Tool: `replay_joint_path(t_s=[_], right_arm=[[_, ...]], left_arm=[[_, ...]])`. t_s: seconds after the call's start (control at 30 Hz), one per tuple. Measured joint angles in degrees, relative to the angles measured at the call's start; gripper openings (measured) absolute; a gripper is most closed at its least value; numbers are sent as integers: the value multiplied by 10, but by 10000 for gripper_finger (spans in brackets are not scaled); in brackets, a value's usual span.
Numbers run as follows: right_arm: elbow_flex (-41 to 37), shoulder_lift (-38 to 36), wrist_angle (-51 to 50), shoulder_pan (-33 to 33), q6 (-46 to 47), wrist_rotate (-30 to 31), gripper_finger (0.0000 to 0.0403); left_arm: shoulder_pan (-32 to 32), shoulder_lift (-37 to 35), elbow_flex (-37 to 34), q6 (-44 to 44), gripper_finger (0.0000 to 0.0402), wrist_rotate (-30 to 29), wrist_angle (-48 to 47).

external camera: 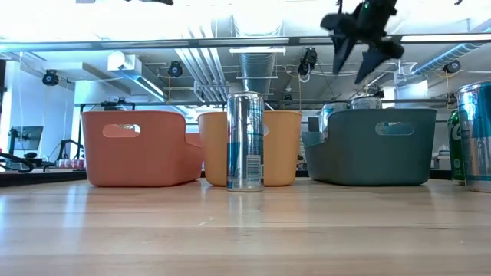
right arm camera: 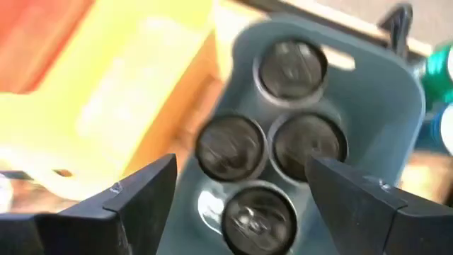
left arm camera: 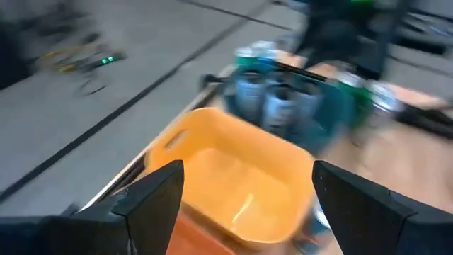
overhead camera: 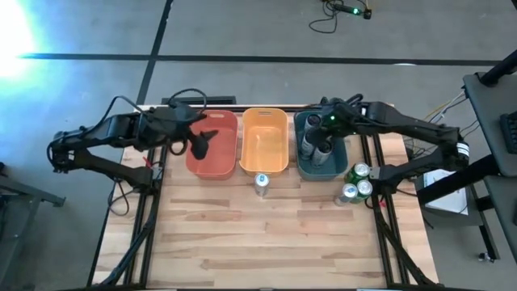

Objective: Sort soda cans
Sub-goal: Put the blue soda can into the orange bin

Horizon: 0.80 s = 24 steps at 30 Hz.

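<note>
Four blue-and-silver cans (right arm camera: pixel 272 166) stand in your teal bin (overhead camera: pixel 300 162) at the tabletop's far edge; your right gripper (right arm camera: pixel 241 191) hovers above them, jaws spread, empty. Left gripper (overhead camera: pixel 202 144), also spread, waits over the red bin (overhead camera: pixel 229 162). Next, judge: fetch the blue-and-silver can (overhead camera: pixel 261 183) mid-table

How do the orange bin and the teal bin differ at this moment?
The orange bin holds nothing, while the teal bin holds four upright cans. The open right gripper hangs over the teal bin; no gripper is over the orange bin, since the open left gripper is above the red bin. A blue-and-silver can stands in front of the orange bin; green cans stand beside the teal bin. Both bins share shape and row.
</note>
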Motion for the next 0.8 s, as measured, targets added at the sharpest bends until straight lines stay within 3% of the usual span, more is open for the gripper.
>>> replay_joint_path(t_s=[0.13,0.23,0.47,0.6,0.8], right_arm=[[38,2,6,8,-22,1,306],[50,2,26,15,-31,5,313],[50,2,85,20,-31,8,332],[49,11,103,20,-31,12,338],[49,25,104,33,-40,11,337]], left_arm=[[4,-32,-39,-83,296,-108,-22],[21,-52,-63,-165,296,-134,-61],[129,-61,-115,-369,296,-118,-215],[244,-51,-153,-396,296,-112,-191],[373,-16,-193,-390,296,-45,-142]])
